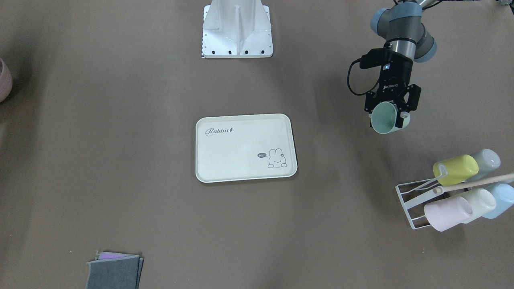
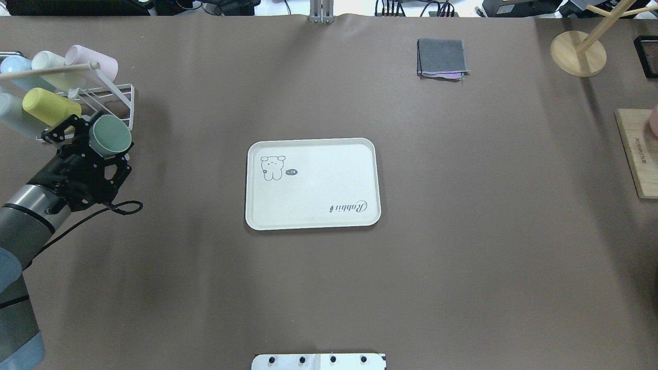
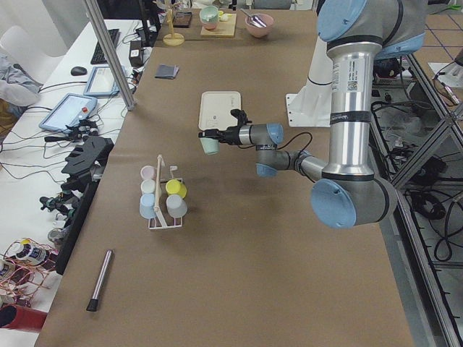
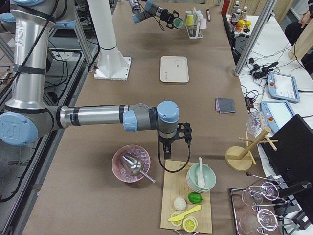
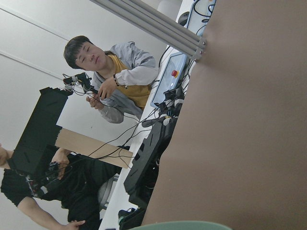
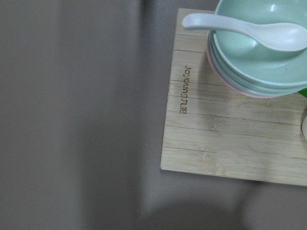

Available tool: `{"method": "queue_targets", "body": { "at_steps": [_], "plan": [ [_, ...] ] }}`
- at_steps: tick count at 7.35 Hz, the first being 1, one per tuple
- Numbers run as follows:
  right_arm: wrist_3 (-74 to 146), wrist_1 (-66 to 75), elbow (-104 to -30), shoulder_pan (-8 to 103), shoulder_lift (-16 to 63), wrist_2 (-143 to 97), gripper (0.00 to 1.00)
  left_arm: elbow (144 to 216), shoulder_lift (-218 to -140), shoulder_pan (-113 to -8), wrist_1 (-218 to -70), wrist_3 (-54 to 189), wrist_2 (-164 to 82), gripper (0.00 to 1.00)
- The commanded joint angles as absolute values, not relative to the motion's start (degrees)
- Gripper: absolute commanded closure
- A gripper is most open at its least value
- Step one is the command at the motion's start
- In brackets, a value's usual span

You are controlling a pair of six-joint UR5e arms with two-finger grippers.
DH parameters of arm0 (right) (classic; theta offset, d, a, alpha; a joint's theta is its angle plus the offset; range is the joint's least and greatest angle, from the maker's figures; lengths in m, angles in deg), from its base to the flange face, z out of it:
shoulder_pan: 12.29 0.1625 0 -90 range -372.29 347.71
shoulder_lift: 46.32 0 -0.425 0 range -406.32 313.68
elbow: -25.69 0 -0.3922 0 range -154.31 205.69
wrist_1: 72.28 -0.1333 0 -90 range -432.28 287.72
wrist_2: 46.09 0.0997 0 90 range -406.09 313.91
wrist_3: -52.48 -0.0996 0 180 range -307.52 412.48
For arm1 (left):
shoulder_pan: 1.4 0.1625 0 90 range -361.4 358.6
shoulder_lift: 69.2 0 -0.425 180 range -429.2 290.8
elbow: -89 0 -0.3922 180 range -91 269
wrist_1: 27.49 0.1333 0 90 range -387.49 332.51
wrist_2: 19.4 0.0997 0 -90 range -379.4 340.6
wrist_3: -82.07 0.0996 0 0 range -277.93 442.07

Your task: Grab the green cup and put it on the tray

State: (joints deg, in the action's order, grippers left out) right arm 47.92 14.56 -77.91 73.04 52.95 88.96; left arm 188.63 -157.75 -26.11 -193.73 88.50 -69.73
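Observation:
My left gripper [image 1: 388, 114] is shut on the green cup [image 1: 383, 118], a mint-green tumbler held on its side above the table, near the cup rack. It also shows in the overhead view, gripper [image 2: 103, 141] and cup [image 2: 110, 136]. The cup's edge shows at the bottom of the left wrist view [image 5: 182, 225]. The cream tray [image 1: 245, 160] with "Rabbit" script and a bunny lies empty mid-table, well apart from the cup [image 2: 313, 205]. My right gripper [image 4: 166, 152] hangs near a wooden board at the far end; I cannot tell if it is open or shut.
A white wire rack [image 1: 409, 200] holds several pastel cups beside the left gripper [image 2: 121, 100]. A folded grey cloth [image 2: 442, 57] lies at the far side. A wooden mug tree [image 2: 578, 51] and a board [image 6: 220, 139] with stacked bowls stand at the right end.

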Motion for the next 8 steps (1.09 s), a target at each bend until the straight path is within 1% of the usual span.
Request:
{"method": "queue_targets", "body": {
  "at_steps": [1,2,5,7,8],
  "plan": [
    [47.9,14.5,-78.9,75.2,54.9,89.7,0.00,185.3,-160.2,-23.7,-194.2,76.5,-71.8,0.22],
    [48.0,14.4,-79.4,77.1,55.5,89.9,0.00,184.5,-161.5,-23.1,-194.2,70.5,-74.2,0.22],
    [48.0,14.4,-79.8,79.4,56.0,89.8,0.00,184.5,-164.8,-23.0,-194.2,69.3,-75.5,0.21],
    [48.0,14.4,-79.7,79.4,56.0,89.8,0.00,184.1,-168.2,-20.9,-194.1,68.5,-75.3,0.21],
    [47.9,14.5,-79.4,79.4,56.0,89.9,0.00,182.2,-170.7,-20.5,-194.1,68.6,-75.4,0.21]
  ]
}}
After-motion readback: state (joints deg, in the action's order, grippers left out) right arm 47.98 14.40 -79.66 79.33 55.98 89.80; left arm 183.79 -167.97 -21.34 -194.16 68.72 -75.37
